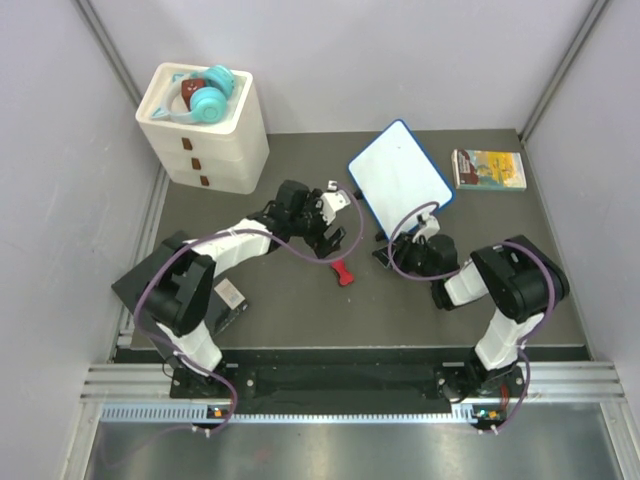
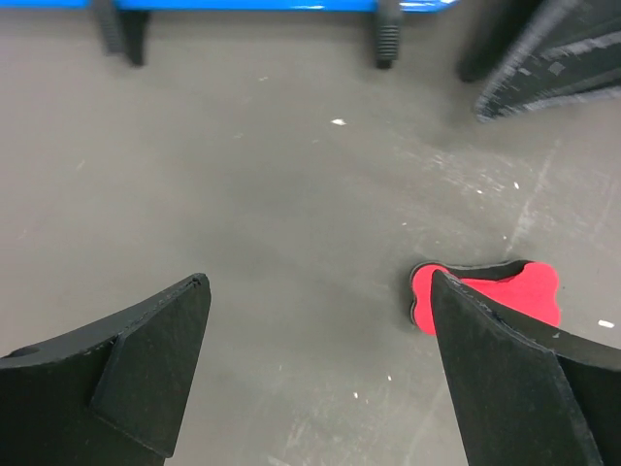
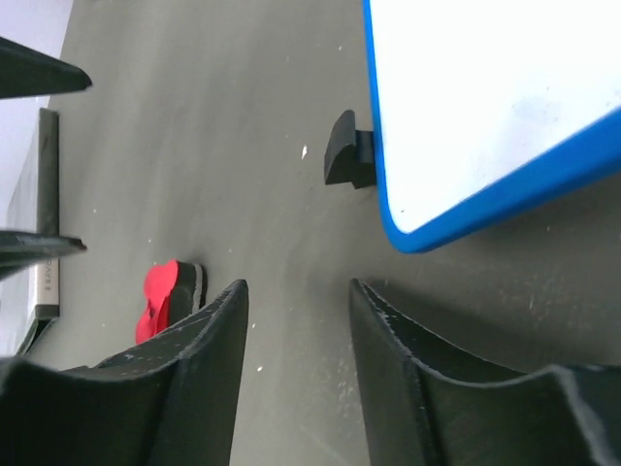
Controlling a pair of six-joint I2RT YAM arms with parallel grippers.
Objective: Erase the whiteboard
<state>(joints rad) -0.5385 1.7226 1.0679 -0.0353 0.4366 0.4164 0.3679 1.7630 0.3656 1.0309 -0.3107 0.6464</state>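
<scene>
The left tool (image 2: 320, 291) and right tool (image 3: 296, 291) both gape empty; one blank, blue-rimmed whiteboard (image 1: 400, 178) lies toward the counter's (image 1: 290, 310) far edge; one red eraser (image 1: 343, 272).

Dark grey counter (image 1: 300, 310), scuffed w/ white specks. Far L: white drawer unit (image 1: 205, 150). Far centre-R: whiteboard (image 1: 400, 177) on black feet, set at an angle. Far R, near it: small colourful book (image 1: 490, 168). Centre: red eraser (image 1: 343, 272), black underside. Near L: flat black panel (image 1: 235, 318).

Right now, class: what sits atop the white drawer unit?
Teal headphones lie in the open top of the drawer unit, against something dark red. The closed drawers hide their contents.
</scene>
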